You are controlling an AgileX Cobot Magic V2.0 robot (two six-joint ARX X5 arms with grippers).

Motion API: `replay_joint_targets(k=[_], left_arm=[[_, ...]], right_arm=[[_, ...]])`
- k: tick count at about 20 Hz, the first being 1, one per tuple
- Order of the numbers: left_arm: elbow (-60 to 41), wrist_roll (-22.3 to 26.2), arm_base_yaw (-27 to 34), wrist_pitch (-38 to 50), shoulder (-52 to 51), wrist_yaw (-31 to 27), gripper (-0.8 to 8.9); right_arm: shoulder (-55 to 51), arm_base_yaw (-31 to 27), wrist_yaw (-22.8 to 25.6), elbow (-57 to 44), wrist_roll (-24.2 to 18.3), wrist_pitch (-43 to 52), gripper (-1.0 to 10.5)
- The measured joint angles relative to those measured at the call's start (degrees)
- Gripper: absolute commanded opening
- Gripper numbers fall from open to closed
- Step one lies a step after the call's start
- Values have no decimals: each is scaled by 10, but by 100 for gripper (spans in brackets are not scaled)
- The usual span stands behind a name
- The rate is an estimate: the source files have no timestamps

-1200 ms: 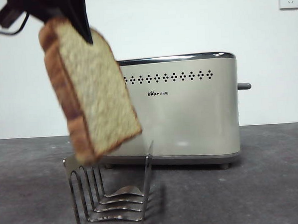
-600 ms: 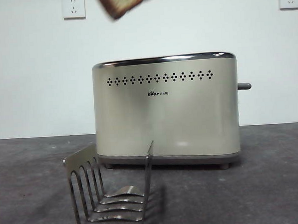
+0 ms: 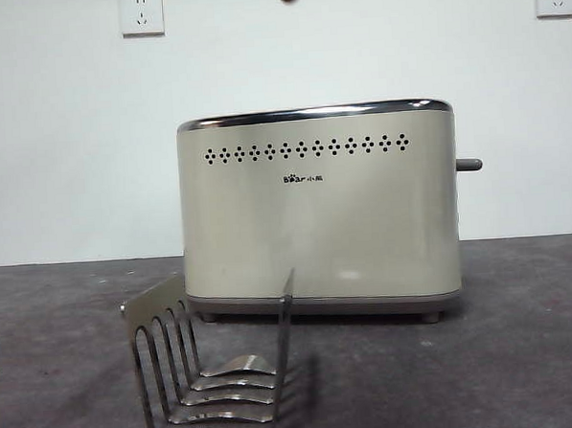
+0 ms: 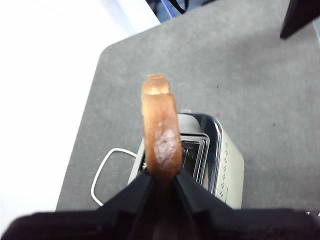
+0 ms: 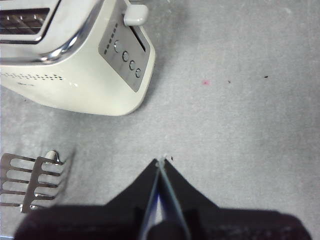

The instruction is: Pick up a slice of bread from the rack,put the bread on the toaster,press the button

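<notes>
Left gripper (image 4: 162, 175) clamped on the slice of bread (image 4: 161, 131), held edge-on high above the toaster (image 3: 319, 212), only its tip showing at 12 o'clock in front view. Right gripper (image 5: 161, 165) closed, empty, over bare table (image 5: 240, 100); rack (image 3: 213, 371) empty at 7 o'clock of the toaster.

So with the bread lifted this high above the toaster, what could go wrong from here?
The left gripper pinches the slice of bread only at one crust edge, so it could swing or slip on the way down. The toaster slots look narrow for so thick a slice; a tilted one may catch the chrome rim. The rack stands close in front, and a dropped slice might land there.
</notes>
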Motion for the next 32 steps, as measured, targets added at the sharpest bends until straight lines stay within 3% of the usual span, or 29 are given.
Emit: replay_joint_targets(k=[5,8,14,26,32], left_arm=[[0,47,0,-2,54,-10,-4],[0,84,-1,-4,75,-59,-6],[0,134,-1,-39,96,-64,-6],[0,142,-3,-45,99,-66,-9],[0,142,-3,-46,119,-94,-9]], right_arm=[[8,0,7,0,0,0,1],[11,0,26,0,0,-2,1],[11,0,48,0,0,-3,1],[11,0,50,0,0,-4,1],[12,0,50,0,0,-4,1]])
